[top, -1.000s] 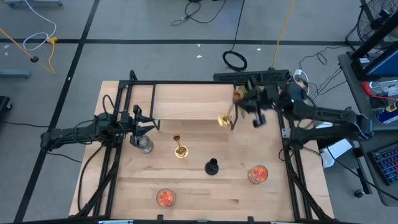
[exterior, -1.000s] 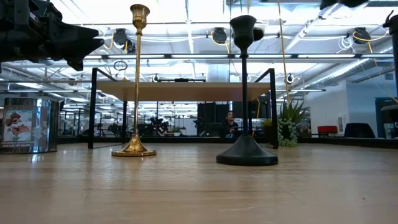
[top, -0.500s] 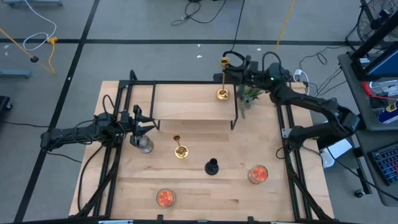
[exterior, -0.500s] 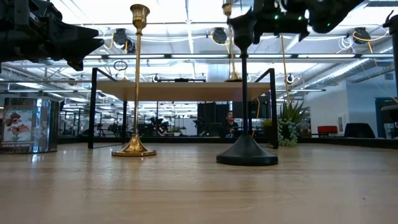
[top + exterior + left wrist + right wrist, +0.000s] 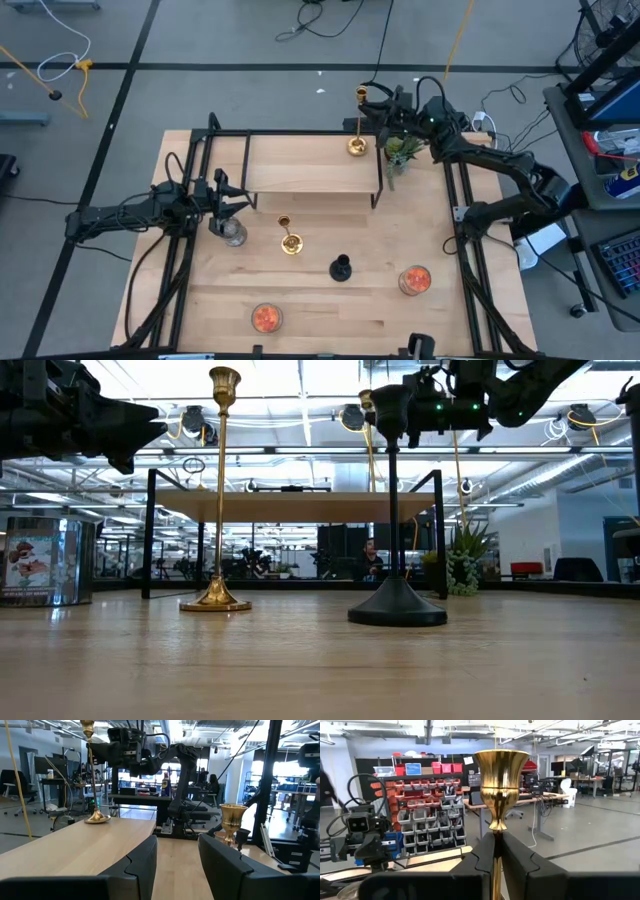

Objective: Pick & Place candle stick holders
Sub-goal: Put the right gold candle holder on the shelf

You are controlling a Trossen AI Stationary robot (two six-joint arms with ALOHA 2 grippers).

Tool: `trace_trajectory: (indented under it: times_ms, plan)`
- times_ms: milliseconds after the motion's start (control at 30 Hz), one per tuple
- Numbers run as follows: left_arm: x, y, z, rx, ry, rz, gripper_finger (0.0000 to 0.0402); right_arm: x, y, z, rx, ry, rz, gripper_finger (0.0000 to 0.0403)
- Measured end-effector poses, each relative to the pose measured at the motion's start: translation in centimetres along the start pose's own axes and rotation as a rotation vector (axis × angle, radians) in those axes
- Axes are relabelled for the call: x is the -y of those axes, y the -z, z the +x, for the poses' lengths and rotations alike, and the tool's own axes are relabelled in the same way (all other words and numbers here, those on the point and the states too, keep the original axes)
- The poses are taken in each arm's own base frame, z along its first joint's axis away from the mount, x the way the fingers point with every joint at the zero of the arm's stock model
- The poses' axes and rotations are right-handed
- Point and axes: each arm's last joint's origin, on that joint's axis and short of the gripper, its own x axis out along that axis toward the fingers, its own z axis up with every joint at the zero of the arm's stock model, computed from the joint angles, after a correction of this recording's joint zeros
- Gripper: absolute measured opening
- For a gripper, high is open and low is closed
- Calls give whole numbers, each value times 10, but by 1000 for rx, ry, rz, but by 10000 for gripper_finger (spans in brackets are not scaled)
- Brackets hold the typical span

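Note:
My right gripper (image 5: 383, 103) is shut on a slim gold candlestick (image 5: 358, 125) that stands upright at the far right corner of the raised wooden shelf (image 5: 300, 170). Its cup (image 5: 501, 767) shows just above the fingers. A second gold candlestick (image 5: 288, 238) and a shorter black one (image 5: 341, 268) stand on their round bases on the table in front of the shelf. They also show in the low view: the gold one (image 5: 221, 490) and the black one (image 5: 394, 510). My left gripper (image 5: 240, 197) is open and empty at the table's left, by the shelf's left end. My right gripper pinches the candlestick's thin stem (image 5: 496, 845) between its two fingers, just below the cup. The fingers (image 5: 517, 862) come level from the table's right and lie across the stem. The candlestick is upright, and its round base (image 5: 97, 818) sits on the shelf top.
A small green plant (image 5: 400, 150) stands right of the shelf, below my right arm. A glass jar (image 5: 232, 232) stands near my left gripper. Two orange-filled glasses (image 5: 265, 317) (image 5: 414, 280) stand toward the near edge. Black frame rails (image 5: 470, 260) run along both table sides.
My right gripper has carried the gold candlestick from over the shelf's front right corner toward the far edge. The candlestick was tilted, base swung out, and has turned upright, with its base now on the shelf's far right corner. The gripper has stayed shut on the stem.

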Motion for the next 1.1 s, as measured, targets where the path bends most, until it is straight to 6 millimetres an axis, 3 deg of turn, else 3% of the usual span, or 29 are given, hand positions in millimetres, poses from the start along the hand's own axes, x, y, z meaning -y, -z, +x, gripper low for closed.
trace_trajectory:
  times_ms: [467,833,1100]
  plan:
    - [0,0,0,1,1,0,154,3,2,-2,-38,9,-35,28]
    - [0,0,0,-4,6,-16,154,4,16,-3,-164,19,12,106]
    - [4,0,0,-8,132,-56,154,-4,11,-18,-283,24,8,160]
